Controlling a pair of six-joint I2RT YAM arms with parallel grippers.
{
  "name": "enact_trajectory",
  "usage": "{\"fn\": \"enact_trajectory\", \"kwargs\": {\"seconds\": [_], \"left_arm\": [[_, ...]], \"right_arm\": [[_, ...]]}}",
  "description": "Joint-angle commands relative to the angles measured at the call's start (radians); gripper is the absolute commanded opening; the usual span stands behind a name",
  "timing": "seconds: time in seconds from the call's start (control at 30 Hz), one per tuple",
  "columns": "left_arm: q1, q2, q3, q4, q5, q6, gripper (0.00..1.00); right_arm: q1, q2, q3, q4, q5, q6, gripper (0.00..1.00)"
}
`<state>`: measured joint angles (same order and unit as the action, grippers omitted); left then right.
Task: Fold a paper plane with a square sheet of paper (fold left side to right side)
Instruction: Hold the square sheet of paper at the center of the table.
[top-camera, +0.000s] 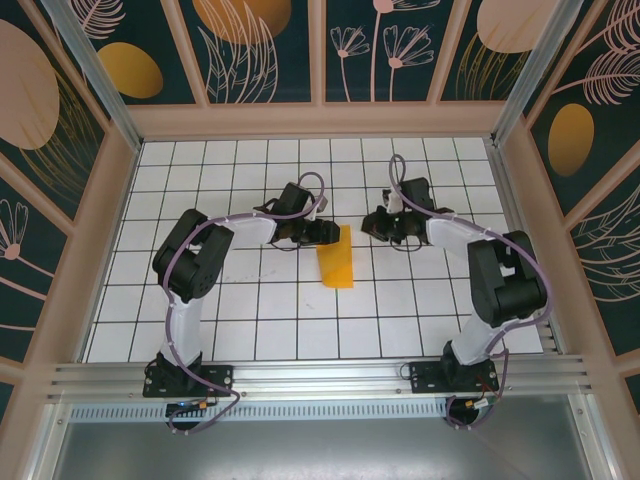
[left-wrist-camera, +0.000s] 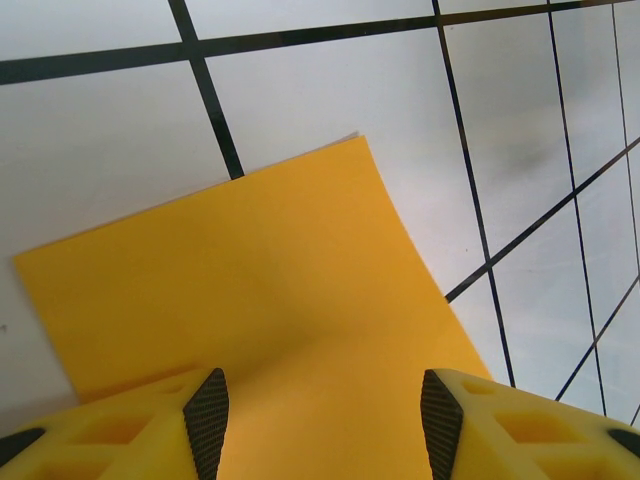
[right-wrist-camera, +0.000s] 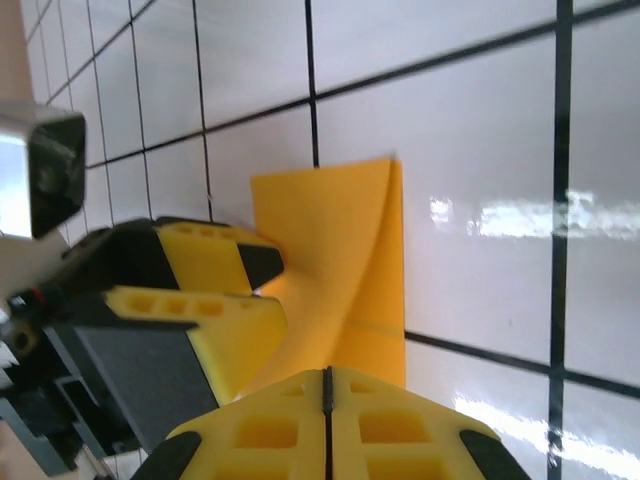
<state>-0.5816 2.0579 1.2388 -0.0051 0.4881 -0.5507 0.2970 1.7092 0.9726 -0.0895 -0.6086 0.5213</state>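
Observation:
The square sheet of paper lies mid-floor as a narrow orange-yellow strip, one layer curling up off the tiles. My left gripper hovers at its far left corner. In the left wrist view it is open, its black pads wide apart over the bulging sheet. My right gripper sits just right of the paper's far end. In the right wrist view it is shut, with nothing visibly pinched. The curled sheet lies just beyond its tips, beside the left gripper's fingers.
White tiled floor with a black grid, boxed in by beige-framed walls with plant and orange oval prints. Both arm bases stand on the metal rail at the near edge.

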Motion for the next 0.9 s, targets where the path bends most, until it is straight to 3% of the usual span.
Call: {"fn": "enact_trajectory", "kwargs": {"seconds": [0.0,0.57,0.87], "left_arm": [[-0.011,0.064,0.002,-0.041,-0.040,0.018,0.57],[-0.017,0.065,0.017,-0.044,-0.035,0.020,0.56],[-0.019,0.053,0.016,-0.048,-0.031,0.035,0.56]], "right_arm": [[0.014,0.092,0.082,0.032,-0.039,0.022,0.07],[0.073,0.348,0.285,-0.015,-0.087,-0.003,0.07],[0.083,0.395,0.306,-0.109,-0.034,-0.056,0.07]]}}
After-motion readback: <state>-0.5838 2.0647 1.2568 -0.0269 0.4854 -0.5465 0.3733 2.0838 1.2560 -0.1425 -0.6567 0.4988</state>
